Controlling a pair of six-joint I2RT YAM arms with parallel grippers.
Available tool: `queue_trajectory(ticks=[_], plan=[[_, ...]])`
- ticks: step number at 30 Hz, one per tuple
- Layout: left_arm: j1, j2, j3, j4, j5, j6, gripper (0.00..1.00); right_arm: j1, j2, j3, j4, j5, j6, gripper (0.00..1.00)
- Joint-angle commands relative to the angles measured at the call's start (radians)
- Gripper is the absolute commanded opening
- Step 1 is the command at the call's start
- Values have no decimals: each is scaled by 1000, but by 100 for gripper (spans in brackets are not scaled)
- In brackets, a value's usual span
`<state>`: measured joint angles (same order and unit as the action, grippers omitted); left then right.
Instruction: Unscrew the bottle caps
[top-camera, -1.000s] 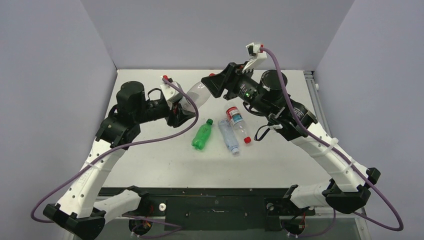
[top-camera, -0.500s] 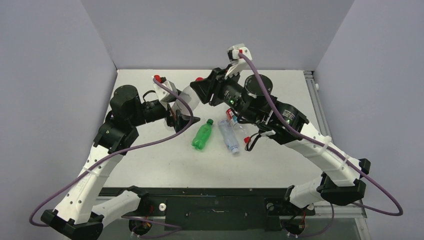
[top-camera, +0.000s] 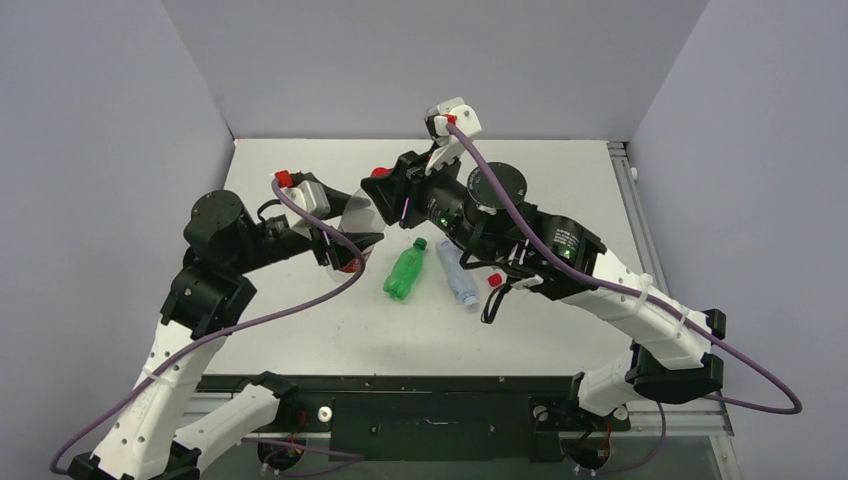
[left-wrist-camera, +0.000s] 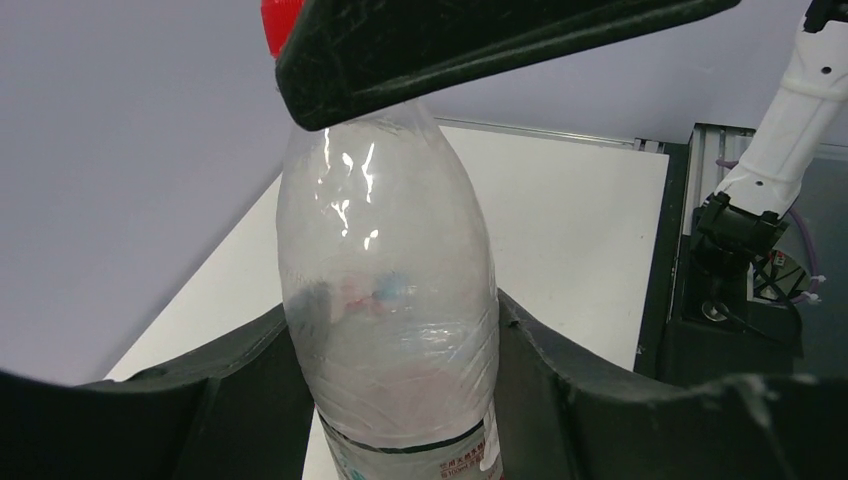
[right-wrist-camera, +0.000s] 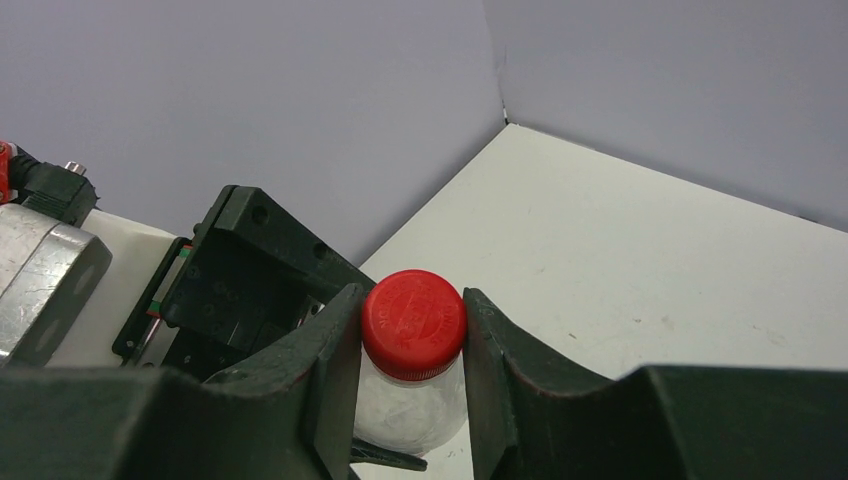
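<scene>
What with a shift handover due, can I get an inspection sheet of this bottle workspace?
Surface: white table top, flat.
Job's things: clear plastic bottle held off the table, red screw cap on; green plastic bottle, capped, and pale clear bottle lie side by side; second red cap peeks out beside the right arm, its bottle hidden.
Clutter: nothing seen.
Grippers: left gripper shut on the clear bottle's body; right gripper shut on its red cap.
Cables: purple cables, one looping from each wrist.
Surroundings: grey walls on three sides.
</scene>
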<state>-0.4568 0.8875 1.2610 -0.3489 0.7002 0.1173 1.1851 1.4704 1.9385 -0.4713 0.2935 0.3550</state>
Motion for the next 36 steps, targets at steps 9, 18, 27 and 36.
queue_trajectory(ticks=[9, 18, 27, 36], plan=[[-6, 1, -12, 20, 88, -10, 30, 22, 27, 36, -7, 71, -61, 0], [-5, 18, -14, 280, 296, -334, 17, 3, -42, -1, 90, -228, -146, 0], [-5, 20, -51, 522, 382, -583, 12, -64, -130, -41, 92, -574, -214, 0], [-7, -21, -65, 209, 43, -113, 24, -62, -31, 139, -71, -179, -191, 78]])
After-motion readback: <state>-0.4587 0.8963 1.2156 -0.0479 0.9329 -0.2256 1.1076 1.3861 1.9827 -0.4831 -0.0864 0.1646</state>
